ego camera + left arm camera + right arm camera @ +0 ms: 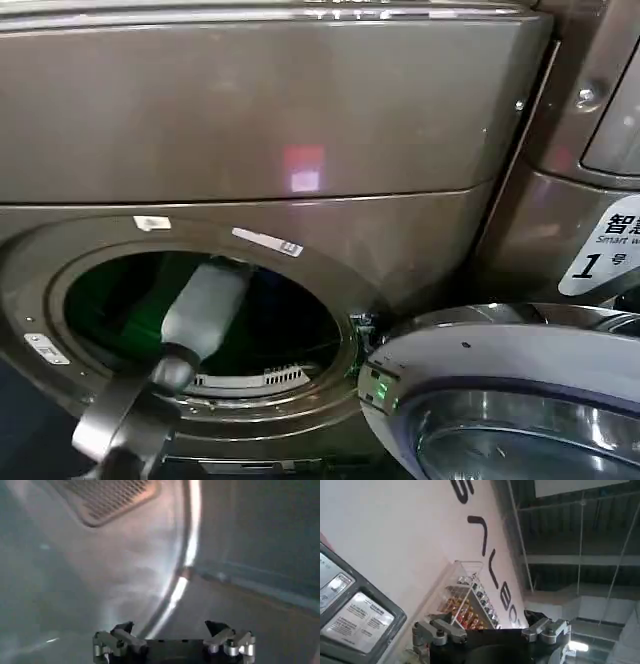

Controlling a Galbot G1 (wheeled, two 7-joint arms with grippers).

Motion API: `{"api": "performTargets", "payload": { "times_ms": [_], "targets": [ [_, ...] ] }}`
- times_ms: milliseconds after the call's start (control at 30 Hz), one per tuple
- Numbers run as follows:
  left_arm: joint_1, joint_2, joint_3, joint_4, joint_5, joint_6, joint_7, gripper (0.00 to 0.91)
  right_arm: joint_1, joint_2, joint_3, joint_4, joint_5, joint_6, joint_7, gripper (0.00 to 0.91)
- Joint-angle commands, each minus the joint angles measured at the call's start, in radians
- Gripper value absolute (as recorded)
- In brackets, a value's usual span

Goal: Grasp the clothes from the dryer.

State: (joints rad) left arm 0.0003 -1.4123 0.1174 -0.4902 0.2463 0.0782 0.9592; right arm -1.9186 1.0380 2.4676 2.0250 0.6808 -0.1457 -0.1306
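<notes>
The bronze-grey dryer (300,120) faces me with its round porthole ring (30,300) open. My left arm (200,310) reaches through the porthole into the dark drum. Inside, my left gripper (169,626) is open, its fingers spread wide with nothing between them, facing the bare metal drum wall (125,575) and a bright seam (177,587). The clothes are out of view. My right gripper (485,616) is open and holds nothing, pointing up at a white wall and the ceiling, away from the drum.
The dryer's door (500,350) hangs open at the lower right, its chrome-ringed glass close to the porthole. A perforated grille (107,497) sits in the drum's back. A white sticker with a numeral 1 (600,250) is on the panel to the right.
</notes>
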Motion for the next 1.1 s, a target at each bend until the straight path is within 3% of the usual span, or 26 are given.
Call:
{"api": "performTargets", "payload": {
  "times_ms": [33,533,800,967,1000,1033,1100],
  "targets": [
    [-0.044,-0.002,0.056,0.067,0.233,-0.082,0.231,0.907,0.004,0.002,-0.007,0.003,-0.002,0.0,0.0,0.907],
    [-0.083,-0.003,0.12,0.127,0.348,-0.157,0.332,0.907,0.03,0.002,-0.04,0.011,-0.008,-0.001,0.001,0.907],
    [-0.087,-0.005,0.132,0.162,0.299,-0.075,0.387,0.907,0.031,0.001,-0.042,0.01,-0.009,-0.001,0.001,0.907],
    [-0.077,-0.001,0.143,0.176,0.297,-0.082,0.387,0.907,0.03,0.002,-0.041,0.011,-0.009,0.0,0.001,0.907],
    [-0.076,0.0,0.142,0.176,0.293,-0.083,0.387,0.603,0.031,0.002,-0.041,0.011,-0.009,0.0,0.001,0.907],
    [-0.077,0.003,0.142,0.173,0.285,-0.084,0.387,0.193,0.03,0.002,-0.041,0.012,-0.009,0.0,0.001,0.907],
    [-0.081,0.005,0.143,0.172,0.282,-0.085,0.387,0.023,0.03,0.002,-0.041,0.015,-0.009,-0.001,0.001,0.907]
  ]
}}
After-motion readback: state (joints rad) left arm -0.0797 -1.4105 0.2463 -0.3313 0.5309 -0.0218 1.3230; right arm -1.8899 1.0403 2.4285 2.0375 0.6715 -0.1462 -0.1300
